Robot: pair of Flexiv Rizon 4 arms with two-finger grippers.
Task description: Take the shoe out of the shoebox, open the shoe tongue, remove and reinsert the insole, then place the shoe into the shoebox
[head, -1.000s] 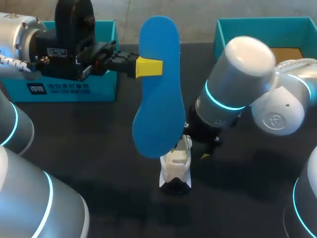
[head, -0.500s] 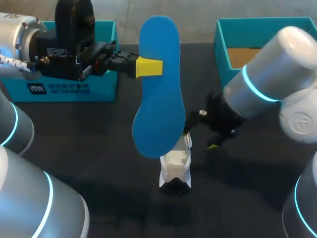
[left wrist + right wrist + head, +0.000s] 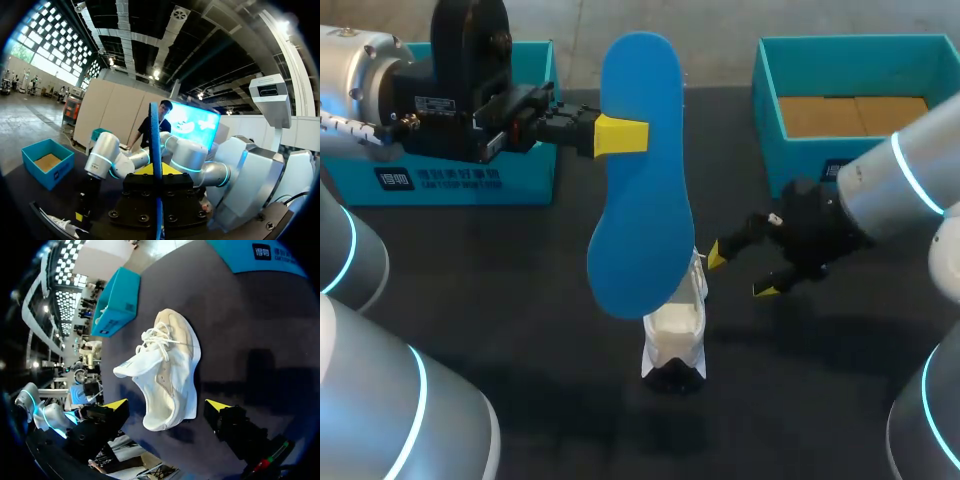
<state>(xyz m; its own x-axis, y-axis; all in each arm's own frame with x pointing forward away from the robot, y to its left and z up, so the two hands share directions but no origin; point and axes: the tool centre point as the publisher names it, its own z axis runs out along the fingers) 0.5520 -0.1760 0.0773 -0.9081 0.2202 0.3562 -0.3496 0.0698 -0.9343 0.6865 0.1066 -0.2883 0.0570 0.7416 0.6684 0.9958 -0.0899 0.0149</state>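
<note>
Left end effector [image 3: 620, 135] is clamped on the blue insole [image 3: 640, 180]. It holds the insole up off the counter [image 3: 500, 290], long axis running away-to-near in the head view, broad end low over the shoe. In the left wrist view the insole [image 3: 154, 145] sits edge-on between the fingers.

The white shoe [image 3: 677, 330] is on the counter, out of the shoebox [image 3: 800, 155], partly hidden behind the insole. Right end effector [image 3: 740, 272] is spread open and empty, just beside the shoe on its right, apparently not touching.

In the right wrist view the shoe [image 3: 167, 365] lies ahead of the end effector [image 3: 166, 405]. Heel opening is near, toe points away, and it stands upright on its sole.

Right arm is nearer the shoe, but it is moving away from it. Next, the insole tip has to line up with the shoe's long axis to go in at the opening.
</note>
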